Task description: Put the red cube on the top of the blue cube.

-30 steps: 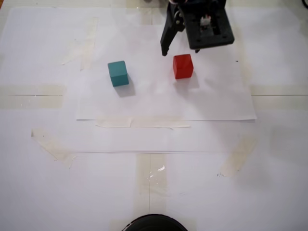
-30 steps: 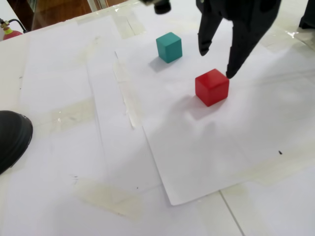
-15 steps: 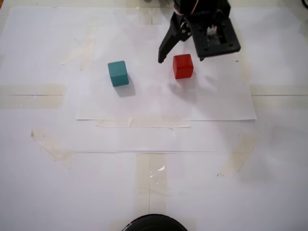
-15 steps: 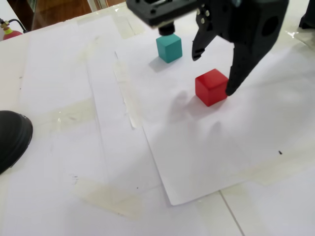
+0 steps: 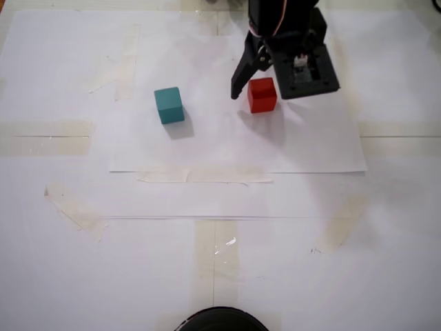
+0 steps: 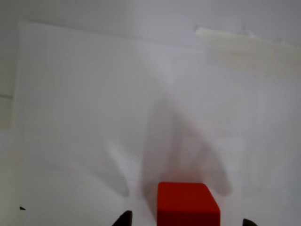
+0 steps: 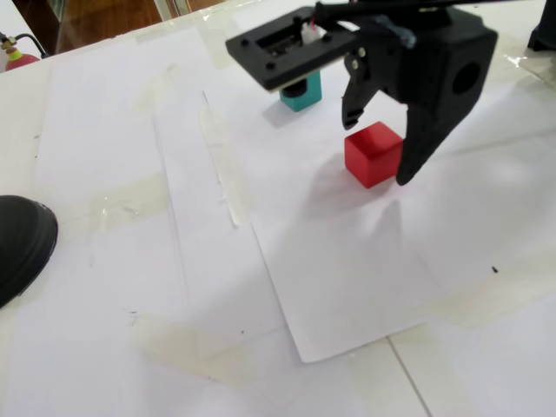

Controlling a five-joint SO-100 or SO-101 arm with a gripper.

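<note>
Grasp approach, wrist view: red cube (image 6: 188,203) lies at six o'clock, nearest the lens, between two dark fingertips (image 6: 123,218) standing apart. In a fixed view the gripper (image 7: 380,152) straddles it, jaws spread, not yet touching. Advisable: descend further, centre the cube, then close squarely. Blue cube (image 5: 169,105), at nine o'clock of the red, sits well apart. No containers near the cubes.

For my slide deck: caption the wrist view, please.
Open pincer straddling the red cube on white paper, before grasping.
</note>
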